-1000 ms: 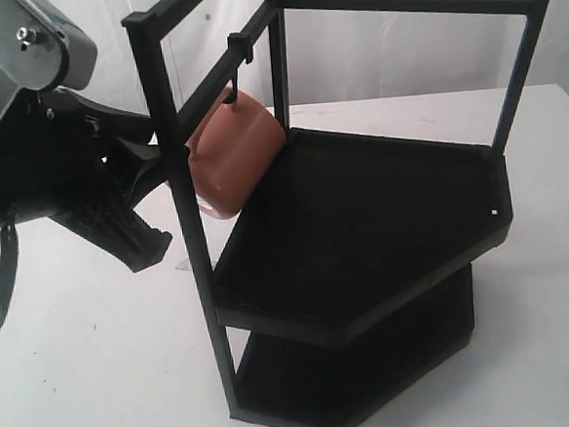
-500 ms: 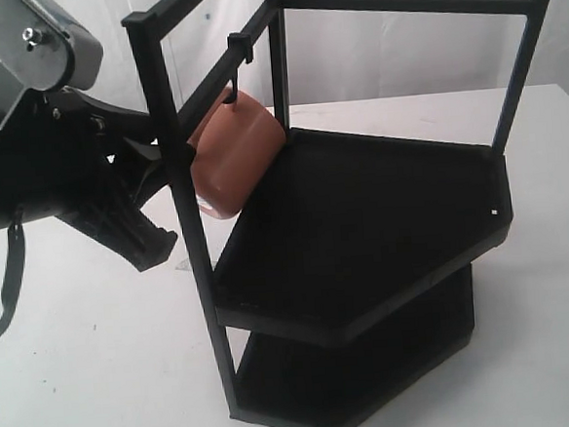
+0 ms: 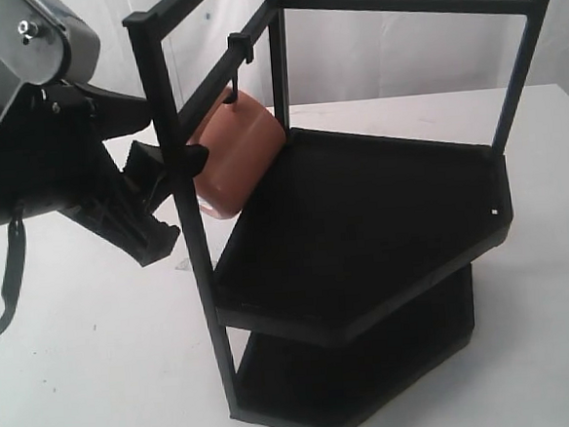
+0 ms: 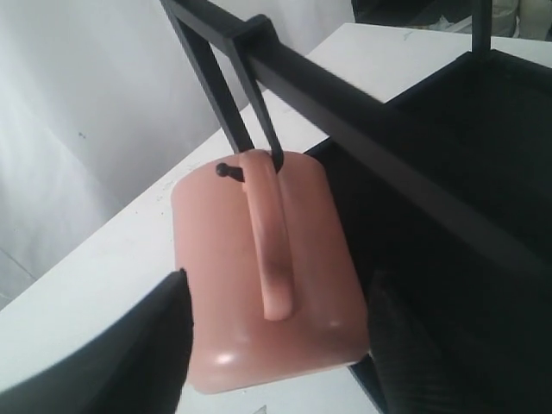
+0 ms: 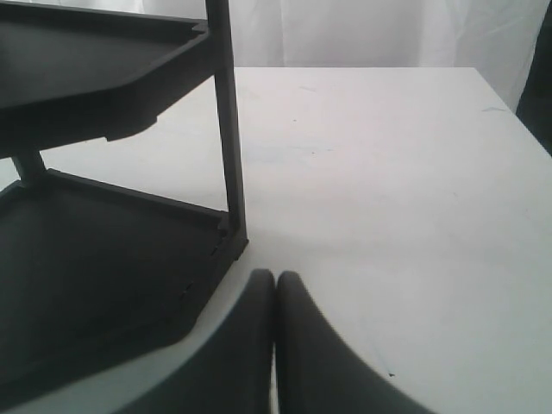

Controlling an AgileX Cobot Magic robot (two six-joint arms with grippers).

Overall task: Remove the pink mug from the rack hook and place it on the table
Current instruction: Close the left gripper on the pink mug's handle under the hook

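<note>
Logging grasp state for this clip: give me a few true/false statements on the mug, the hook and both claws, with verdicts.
1. The pink mug hangs from the rack hook by its handle. True.
2. The left claw is shut on the mug. False: it is open, with a finger on each side of the mug.
3. The right claw is shut. True.
4. The right claw holds the mug over the table. False: it holds nothing and sits low over the table beside the rack.
</note>
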